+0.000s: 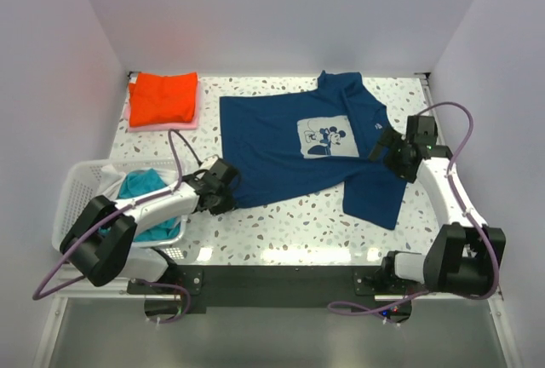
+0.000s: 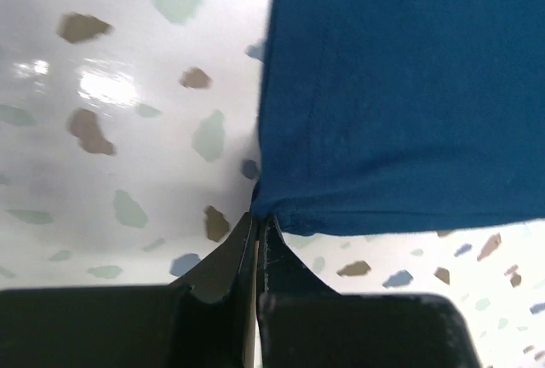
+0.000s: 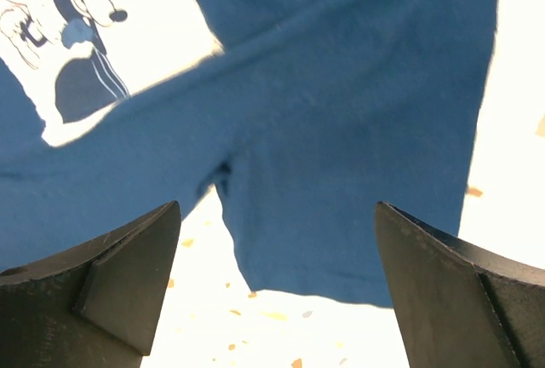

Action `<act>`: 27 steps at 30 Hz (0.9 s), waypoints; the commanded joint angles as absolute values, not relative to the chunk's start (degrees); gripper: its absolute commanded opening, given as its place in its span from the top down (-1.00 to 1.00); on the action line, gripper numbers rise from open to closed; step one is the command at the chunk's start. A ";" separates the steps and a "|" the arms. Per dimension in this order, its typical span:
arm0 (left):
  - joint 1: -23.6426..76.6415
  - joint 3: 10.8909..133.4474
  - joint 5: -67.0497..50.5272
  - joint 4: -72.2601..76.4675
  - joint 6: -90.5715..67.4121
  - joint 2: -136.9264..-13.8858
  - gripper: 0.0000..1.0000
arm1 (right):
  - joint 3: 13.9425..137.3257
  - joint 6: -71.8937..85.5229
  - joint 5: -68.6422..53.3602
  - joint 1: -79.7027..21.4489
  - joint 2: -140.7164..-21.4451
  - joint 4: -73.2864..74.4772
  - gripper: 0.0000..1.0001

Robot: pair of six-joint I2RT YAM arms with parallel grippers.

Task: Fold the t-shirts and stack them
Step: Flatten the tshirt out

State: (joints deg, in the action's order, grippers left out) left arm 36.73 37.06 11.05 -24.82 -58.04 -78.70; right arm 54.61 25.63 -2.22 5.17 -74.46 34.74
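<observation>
The navy t-shirt [image 1: 289,151] is spread flat and unfolded on the speckled table [image 1: 281,236], with its pale cartoon print [image 1: 328,138] facing up. No fold has yet been made in it.

Beyond its far left corner, an orange-red t-shirt [image 1: 163,98] is seen folded and laid on a pink t-shirt [image 1: 194,119], of which only a thin edge shows. That pair is judged to be the stack begun. To the near left of the navy t-shirt, a teal t-shirt [image 1: 140,187] is left crumpled inside the white slatted basket [image 1: 72,189] and is not yet dealt with.

The left gripper [image 2: 257,219] is set at the near left hem corner of the navy t-shirt. Its jaws are pressed together, and the tip of the cloth is seen running between them, so that corner is judged to be pinched. The right gripper [image 3: 277,206] is held over the opposite, sleeve end of the navy t-shirt. Its jaws are spread wide, with the near sleeve and armpit seam seen between them, and nothing is gripped.

About half of the task is judged done: two shirts are stacked. The navy one is only being taken up for its first fold, and the teal one remains to be fetched, folded and added.
</observation>
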 commanded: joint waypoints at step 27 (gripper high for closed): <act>29.09 39.20 15.56 -25.49 -51.50 -74.88 1.00 | 26.90 43.77 2.90 5.18 -58.62 40.08 -0.80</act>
State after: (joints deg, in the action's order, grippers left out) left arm 29.58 37.41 15.18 -27.35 -52.71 -75.94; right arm 28.03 40.62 0.62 5.15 -58.02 44.34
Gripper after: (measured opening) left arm 0.021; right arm 0.918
